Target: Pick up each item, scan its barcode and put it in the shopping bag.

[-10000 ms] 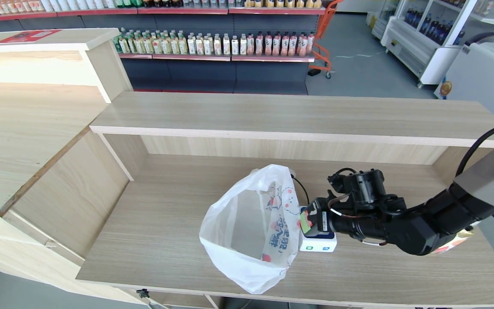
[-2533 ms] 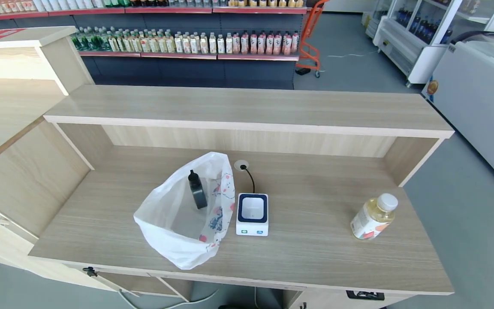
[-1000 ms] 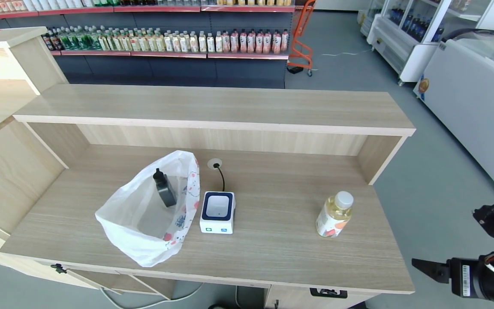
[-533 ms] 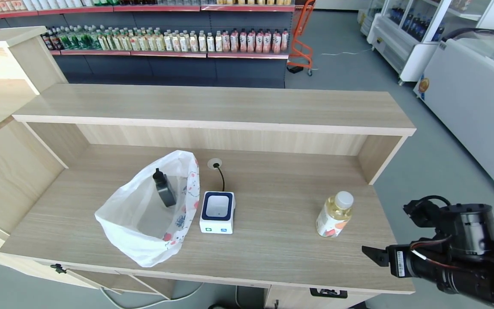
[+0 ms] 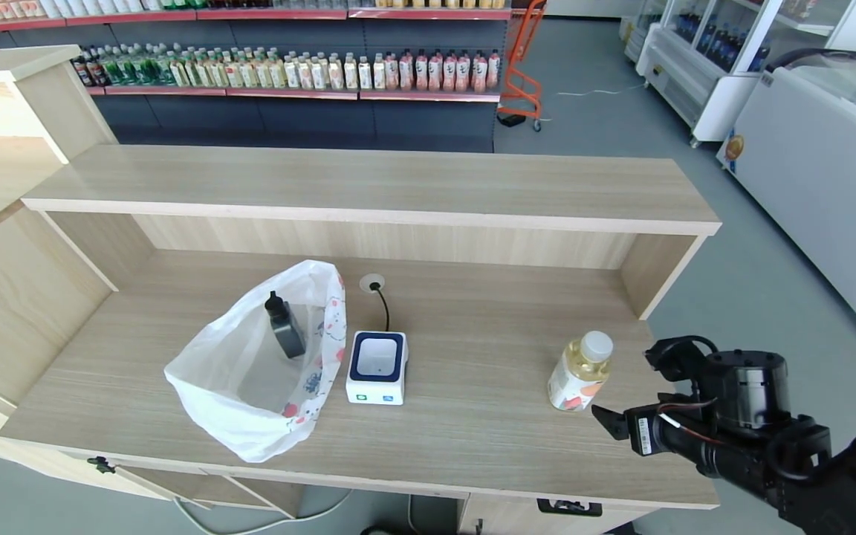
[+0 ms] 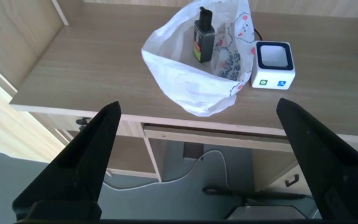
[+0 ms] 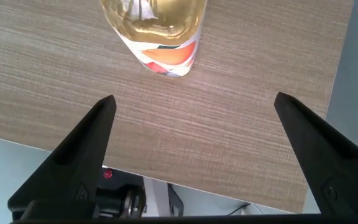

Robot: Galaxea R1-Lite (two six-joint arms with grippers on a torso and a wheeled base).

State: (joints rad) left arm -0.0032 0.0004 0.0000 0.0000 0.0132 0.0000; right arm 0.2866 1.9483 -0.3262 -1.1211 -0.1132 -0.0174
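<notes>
A clear bottle of yellow drink with a white cap (image 5: 580, 370) stands upright on the right part of the wooden counter (image 5: 472, 423). My right gripper (image 5: 612, 422) is open just beside it, towards the front right; the right wrist view has the bottle (image 7: 160, 31) ahead of the spread right gripper (image 7: 194, 98), untouched. A white shopping bag (image 5: 238, 405) stands open on the left with a black bottle (image 5: 285, 336) inside. The white and blue scanner (image 5: 377, 357) sits next to the bag. My left gripper (image 6: 197, 104) is open, back from the counter's front edge, facing the bag (image 6: 185, 87) and scanner (image 6: 274, 62).
A raised wooden ledge (image 5: 368, 186) runs along the back of the counter, with side walls at both ends. The scanner's black cable (image 5: 382, 303) leads to a hole behind it. Floor and a white freezer (image 5: 822, 163) lie to the right, store shelves beyond.
The right arm has come in from the lower right towards the yellow bottle. Since the oldest frame the camera has shifted and the black bottle has ended up in the bag.
</notes>
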